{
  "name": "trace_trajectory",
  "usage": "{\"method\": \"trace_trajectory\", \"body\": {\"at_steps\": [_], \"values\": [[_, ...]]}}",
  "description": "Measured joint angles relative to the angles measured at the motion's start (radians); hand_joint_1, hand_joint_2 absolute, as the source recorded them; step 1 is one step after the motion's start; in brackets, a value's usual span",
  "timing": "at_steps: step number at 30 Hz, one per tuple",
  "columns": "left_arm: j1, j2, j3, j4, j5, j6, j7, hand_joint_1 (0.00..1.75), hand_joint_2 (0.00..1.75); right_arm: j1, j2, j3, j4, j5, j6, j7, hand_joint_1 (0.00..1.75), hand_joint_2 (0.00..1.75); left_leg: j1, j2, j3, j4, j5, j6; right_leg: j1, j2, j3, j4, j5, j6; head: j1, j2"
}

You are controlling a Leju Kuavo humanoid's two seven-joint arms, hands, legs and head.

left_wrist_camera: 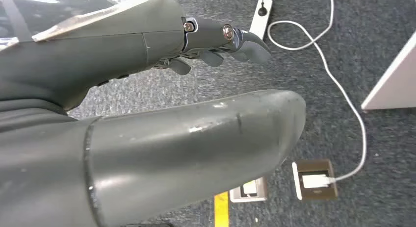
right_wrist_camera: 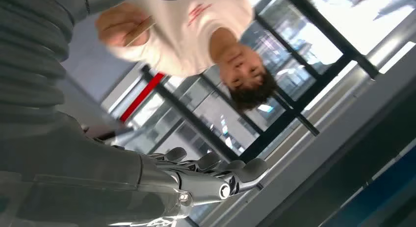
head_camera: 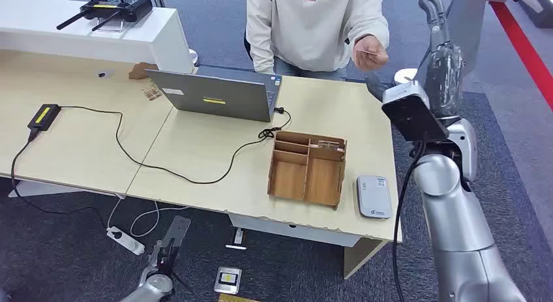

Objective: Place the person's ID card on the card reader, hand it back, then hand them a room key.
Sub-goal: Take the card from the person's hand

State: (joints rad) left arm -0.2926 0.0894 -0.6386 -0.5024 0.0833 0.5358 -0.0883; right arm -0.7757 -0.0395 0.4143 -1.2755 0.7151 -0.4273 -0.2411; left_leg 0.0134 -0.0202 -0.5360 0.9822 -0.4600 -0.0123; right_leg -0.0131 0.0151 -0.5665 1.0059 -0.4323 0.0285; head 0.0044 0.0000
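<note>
A person in a white sweatshirt (head_camera: 313, 21) sits behind the desk, holding a card (head_camera: 369, 53) in one hand (head_camera: 372, 52); the same card (right_wrist_camera: 139, 30) shows in the right wrist view. My right hand (head_camera: 445, 44) is raised beside the desk's right end, to the right of the card, fingers apart and pointing up, holding nothing. The grey card reader (head_camera: 373, 196) lies at the desk's front right corner. A wooden organizer (head_camera: 308, 167) with room key cards (head_camera: 324, 145) in its back slot sits left of it. My left hand (left_wrist_camera: 216, 45) hangs over the carpet, holding nothing.
An open laptop (head_camera: 218, 93) stands mid-desk with a black cable (head_camera: 195, 178) trailing to a black adapter (head_camera: 44, 116). A white counter (head_camera: 91, 34) carries a black controller. On the floor lie a power strip (head_camera: 126, 241) and white cables (left_wrist_camera: 338, 85).
</note>
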Motion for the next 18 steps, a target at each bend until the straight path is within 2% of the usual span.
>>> {"method": "trace_trajectory", "body": {"at_steps": [6,18], "values": [[-0.002,-0.003,0.0,0.0,-0.001,-0.015,0.004,0.0,0.0,-0.078,-0.005,0.011,0.163,0.142,-0.028,0.0,0.0,1.75,0.0,0.0,0.0,0.0,0.0,0.0,0.0,0.0,0.0,0.0,0.0,0.0,0.0,0.0],[0.001,-0.003,0.0,-0.012,-0.023,-0.029,0.046,0.0,0.0,-0.203,0.0,0.058,0.495,0.261,-0.002,0.042,0.0,1.75,0.0,0.0,0.0,0.0,0.0,0.0,0.0,0.0,0.0,0.0,0.0,0.0,0.0,0.0]]}}
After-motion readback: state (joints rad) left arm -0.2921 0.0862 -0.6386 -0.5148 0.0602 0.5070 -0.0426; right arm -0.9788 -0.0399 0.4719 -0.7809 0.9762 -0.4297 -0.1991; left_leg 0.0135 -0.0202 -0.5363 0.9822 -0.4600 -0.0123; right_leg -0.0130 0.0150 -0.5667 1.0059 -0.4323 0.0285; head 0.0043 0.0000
